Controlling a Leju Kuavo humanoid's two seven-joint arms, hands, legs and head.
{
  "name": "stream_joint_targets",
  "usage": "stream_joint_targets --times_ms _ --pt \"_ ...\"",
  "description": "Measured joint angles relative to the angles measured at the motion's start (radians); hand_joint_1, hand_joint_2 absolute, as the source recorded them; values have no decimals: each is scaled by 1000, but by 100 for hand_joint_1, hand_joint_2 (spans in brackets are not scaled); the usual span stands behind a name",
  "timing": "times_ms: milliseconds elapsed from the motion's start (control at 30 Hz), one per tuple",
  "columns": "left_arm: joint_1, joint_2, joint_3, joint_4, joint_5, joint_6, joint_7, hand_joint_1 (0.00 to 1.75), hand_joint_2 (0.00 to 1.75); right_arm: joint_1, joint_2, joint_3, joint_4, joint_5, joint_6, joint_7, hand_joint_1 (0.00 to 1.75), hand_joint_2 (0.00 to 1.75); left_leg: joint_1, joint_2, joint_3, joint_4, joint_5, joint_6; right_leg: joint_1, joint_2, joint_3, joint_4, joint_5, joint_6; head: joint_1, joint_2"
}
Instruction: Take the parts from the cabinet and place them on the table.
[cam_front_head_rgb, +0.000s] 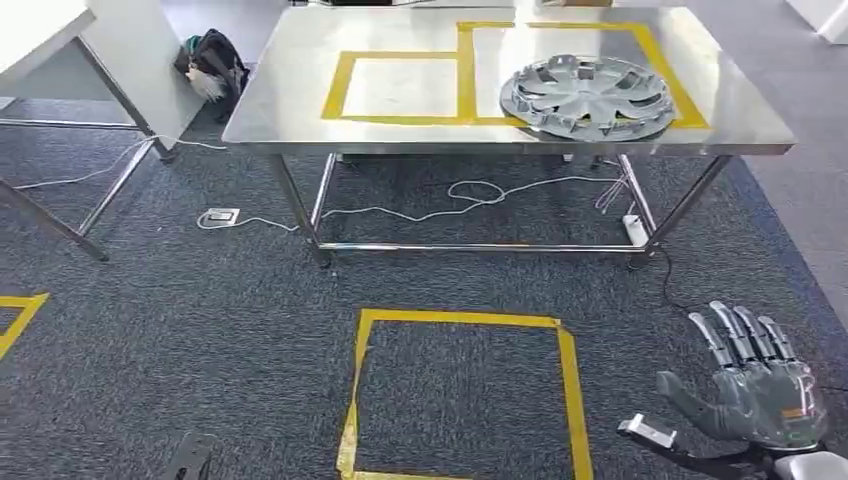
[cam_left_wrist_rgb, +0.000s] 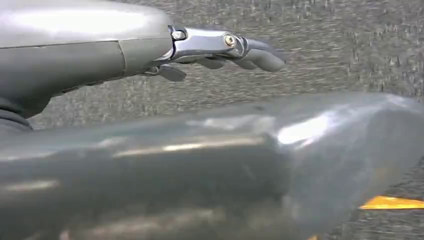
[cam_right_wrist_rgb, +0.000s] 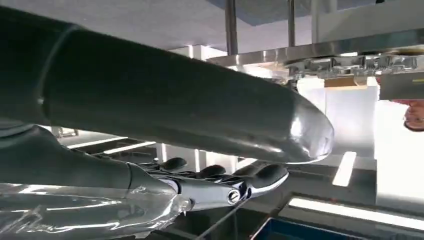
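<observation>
— What could go wrong from here?

— My right hand (cam_front_head_rgb: 752, 395) hangs low over the carpet, its fingers (cam_front_head_rgb: 740, 335) spread and holding nothing. The one part I can see, a silver wheel cover (cam_front_head_rgb: 588, 95), already lies on the steel worktop (cam_front_head_rgb: 290, 110), but it sits across the edge of the right yellow-taped square (cam_front_head_rgb: 660, 55) and close to the near edge. I judge that a careless sweep of my arm, or a bump against the frame, could push it off.

— And the other hand?

— My left hand (cam_left_wrist_rgb: 220, 47) shows in its wrist view, fingers stretched out over the carpet, nothing in them.

— What can't you make out?

— The cabinet; I can't tell where it stands or whether parts remain. A white cable (cam_front_head_rgb: 470, 195) trails under the worktop, a snag risk for my feet.
</observation>
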Motion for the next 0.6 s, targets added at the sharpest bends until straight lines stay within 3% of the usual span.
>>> stream_joint_targets --times_ms 67,100,133,167,233,267,300,333,400,433,467,500,600 --pt "2 2 1 0 0 0 0 0 0 2 1 -1 0 8 23 10 0 0 3 -4 -7 0 15 -10 5 -3 -12 10 6 -14 0 0" --pt "5 6 2 0 0 0 0 0 0 2 1 0 1 15 35 16 0 0 5 -4 -12 6 13 -17 -3 -12 -20 10 15 -24 2 0" --pt "9 3 3 0 0 1 0 0 0 3 1 0 2 21 41 20 0 0 5 -4 -20 30 -30 -26 -3 -14 -26 10 22 -32 -2 0" --pt "10 2 3 0 -1 0 0 0 0 3 1 0 2 28 42 23 0 0 8 -4 -41 90 -90 -34 -4 -18 -34 10 31 -38 -10 0" --pt "10 3 4 0 -2 1 0 0 0 2 1 0 3 34 44 27 0 0 15 -4 -97 257 -181 -43 -2 -28 -51 12 45 -38 -10 0" --pt "10 3 5 0 -3 1 0 0 0 2 1 0 5 37 46 28 0 0 16 -4 -114 318 -197 -45 -2 -35 -56 13 49 -37 -10 0" --pt "12 3 5 0 -3 1 1 0 0 2 1 0 7 37 49 29 0 0 17 -4 -108 329 -192 -46 -3 -42 -55 14 53 -36 -10 0" --pt "14 3 5 0 -3 1 1 0 0 2 1 0 7 38 49 30 0 0 19 -3 -76 291 -165 -46 -3 -50 -59 16 57 -33 -11 0" --pt "14 3 5 0 -4 1 1 0 0 0 1 0 7 38 50 31 0 0 20 14 35 120 -91 -41 -4 -68 -60 19 57 -30 -10 0" --pt "13 3 5 0 -5 1 1 0 0 -3 1 0 7 38 51 31 0 0 18 54 78 46 -84 -38 -1 -77 -59 20 55 -26 -10 0" --pt "10 3 5 0 -6 1 2 0 0 -4 1 0 7 38 51 32 0 0 6 66 92 25 -92 -32 5 -84 -72 23 54 -21 -12 0" --pt "8 3 5 0 -7 1 1 0 0 -6 1 -1 7 38 51 32 0 0 9 63 87 22 -94 -21 9 -95 -70 23 52 -17 -8 0" --pt "11 3 6 0 -8 1 1 0 0 -16 1 -1 7 37 51 33 0 0 13 27 78 11 -90 4 8 -122 -60 22 50 0 -12 0"
